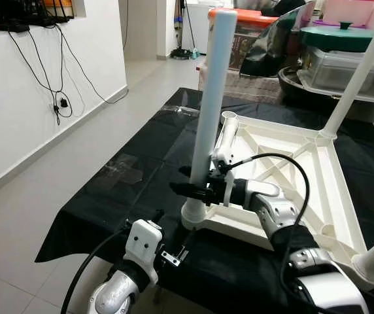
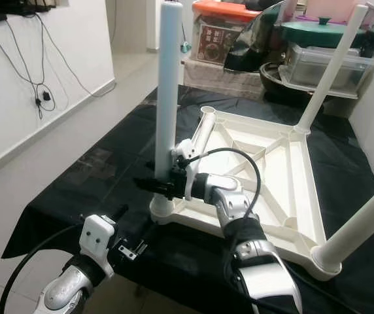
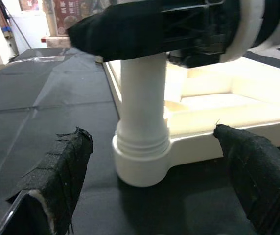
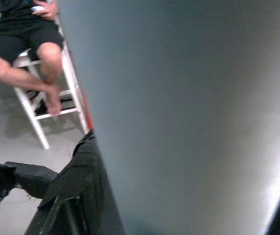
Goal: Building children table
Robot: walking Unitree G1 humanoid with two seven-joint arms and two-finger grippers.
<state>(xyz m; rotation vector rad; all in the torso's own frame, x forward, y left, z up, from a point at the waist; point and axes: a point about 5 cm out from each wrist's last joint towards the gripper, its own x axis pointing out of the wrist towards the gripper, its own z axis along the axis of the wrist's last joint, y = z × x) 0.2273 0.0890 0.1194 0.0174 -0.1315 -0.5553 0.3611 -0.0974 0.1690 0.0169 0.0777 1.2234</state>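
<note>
At the lower left, the left hand [image 1: 174, 256] is held low over the black sheet [image 1: 108, 216], its fingers [image 3: 64, 171] spread wide and empty. From it, the socket [image 1: 193, 214] at the near corner of the upturned table top [image 1: 285, 170] lies at about 1 o'clock, just beside the fingertips. In that socket a white leg [image 1: 210, 104] is stood upright, its long axis vertical. The leg is pinched low on its shaft by the right hand [image 1: 197, 190], reached in from 3 o'clock. The right hand is thus judged the one in control of the leg, with the left hand nearer the socket and placed to steady it. Further right, a loose leg [image 1: 226, 134] is laid against the frame, and two more legs [image 1: 360, 65] are already fitted at the far and near right corners.
</note>
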